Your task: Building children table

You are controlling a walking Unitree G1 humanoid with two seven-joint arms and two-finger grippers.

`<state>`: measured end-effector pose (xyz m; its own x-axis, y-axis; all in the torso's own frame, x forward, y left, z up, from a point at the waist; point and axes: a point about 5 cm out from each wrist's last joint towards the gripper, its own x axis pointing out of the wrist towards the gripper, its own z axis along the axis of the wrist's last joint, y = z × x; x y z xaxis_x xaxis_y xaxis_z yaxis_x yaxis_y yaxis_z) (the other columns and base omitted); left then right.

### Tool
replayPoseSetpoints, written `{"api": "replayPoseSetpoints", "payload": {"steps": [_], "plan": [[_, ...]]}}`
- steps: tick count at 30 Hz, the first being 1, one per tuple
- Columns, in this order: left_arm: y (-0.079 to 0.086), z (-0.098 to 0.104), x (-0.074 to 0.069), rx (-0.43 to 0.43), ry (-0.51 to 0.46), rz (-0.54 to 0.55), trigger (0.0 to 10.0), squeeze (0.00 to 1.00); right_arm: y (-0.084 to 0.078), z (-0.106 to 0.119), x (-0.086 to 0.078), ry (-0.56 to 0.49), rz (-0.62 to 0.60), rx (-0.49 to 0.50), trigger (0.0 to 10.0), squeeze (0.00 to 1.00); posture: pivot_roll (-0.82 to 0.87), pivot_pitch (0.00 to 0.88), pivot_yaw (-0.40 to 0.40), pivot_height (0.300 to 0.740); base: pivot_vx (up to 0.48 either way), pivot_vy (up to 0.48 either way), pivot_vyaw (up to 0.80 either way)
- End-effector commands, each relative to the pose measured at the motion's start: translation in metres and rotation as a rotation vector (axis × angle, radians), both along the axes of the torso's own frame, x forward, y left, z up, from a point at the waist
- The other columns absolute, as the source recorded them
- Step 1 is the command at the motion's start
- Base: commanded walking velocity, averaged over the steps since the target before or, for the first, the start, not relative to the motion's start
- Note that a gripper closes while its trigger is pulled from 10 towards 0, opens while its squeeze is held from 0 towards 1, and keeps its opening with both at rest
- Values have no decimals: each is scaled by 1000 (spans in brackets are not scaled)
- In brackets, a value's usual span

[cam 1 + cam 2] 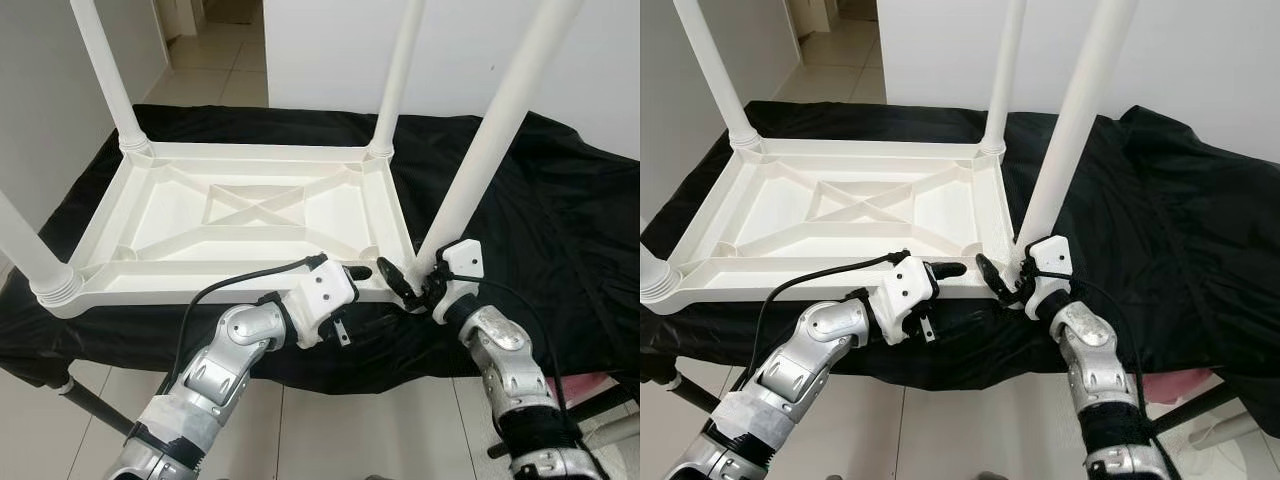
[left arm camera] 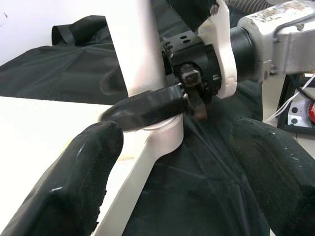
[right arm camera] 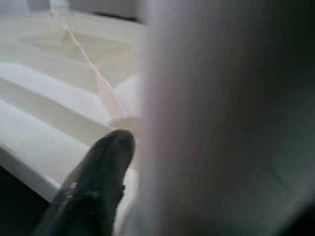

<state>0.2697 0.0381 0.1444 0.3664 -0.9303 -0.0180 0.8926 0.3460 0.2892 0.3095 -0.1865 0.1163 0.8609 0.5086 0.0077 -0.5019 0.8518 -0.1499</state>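
Right up close, the right claw [image 1: 405, 283] is open around the foot of the near-right leg [image 1: 480, 160], just where it meets its corner socket on the upturned children's table [image 1: 250, 215], which lies top-down on the black-draped bench [image 1: 560, 230]. Just beside it, the left claw [image 1: 365, 272] stands spread wide and holds nothing, its fingers [image 2: 81, 182] either side of that same corner. The white plastic looks light, stiff and rather slick, so I'd guess a low grip near the socket is the safest hold; higher up the leg would lever. Beyond the claws, three more legs stand in their corners. The nearest corner sits close to the bench edge, with free cloth out past the right claw.
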Motion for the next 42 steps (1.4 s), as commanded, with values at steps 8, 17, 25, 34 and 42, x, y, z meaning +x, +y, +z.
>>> {"api": "replayPoseSetpoints", "payload": {"steps": [8, 17, 25, 34, 42], "plan": [[1, 1, 0, 9, 0, -18, 10000, 0, -6, -2, 4, 12, 27, -8, 10000, 0, -62, 0, -8, 740, 0, 0, 0], [0, 0, -1, 9, 6, -20, 10000, 0, 0, 5, 0, -11, -22, 57, 10000, 0, -68, 0, 1, 740, 0, 0, 0], [1, 0, -1, 10, 9, -22, 10000, 0, 2, 3, -1, -10, -104, 64, 10000, 0, -76, 0, 6, 740, 0, 0, 0], [1, -2, 1, -1, 19, -7, 10000, 0, -1, 4, -4, -9, -417, 142, 10000, 0, -78, 0, -5, 740, 0, 0, 0], [2, -4, 3, -37, 41, 34, 10000, 0, -9, -5, -10, 5, -761, 214, 10000, 0, -79, 0, -14, 740, 0, 0, 0]]}}
